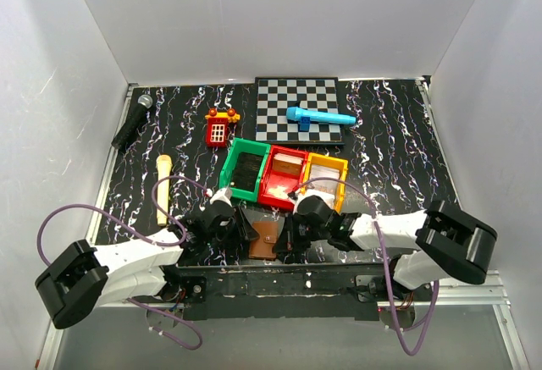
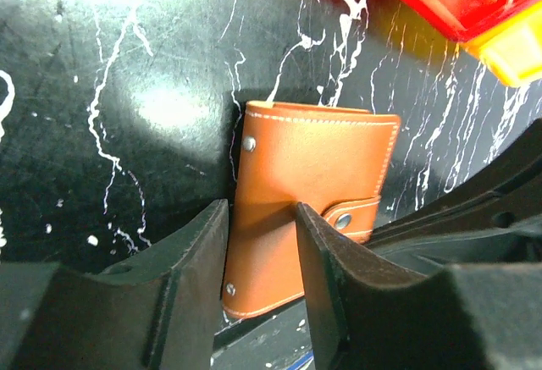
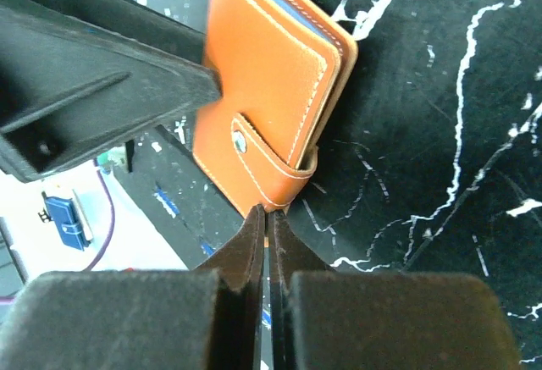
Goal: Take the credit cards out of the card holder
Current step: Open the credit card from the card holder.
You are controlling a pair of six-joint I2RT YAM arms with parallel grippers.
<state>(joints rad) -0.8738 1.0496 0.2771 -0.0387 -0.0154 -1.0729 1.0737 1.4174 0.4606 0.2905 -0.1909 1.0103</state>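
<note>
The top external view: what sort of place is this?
Probably a robot test cell: plain white walls box in a black marbled table, with unrelated props like a chessboard and microphone.

White walls point(image 1: 254, 14), black white-veined marbled tabletop point(image 1: 398, 162), bright glare

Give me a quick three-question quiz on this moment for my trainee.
1. True or false: the wallet lies open on the table.
2. Which jaws are shut? A) left B) right C) both
3. What colour is the middle bin of the three?
Key: 1 false, it is closed, with the strap snapped. 2 B, the right jaws; the left jaws stand open over the wallet. 3 red.
</note>
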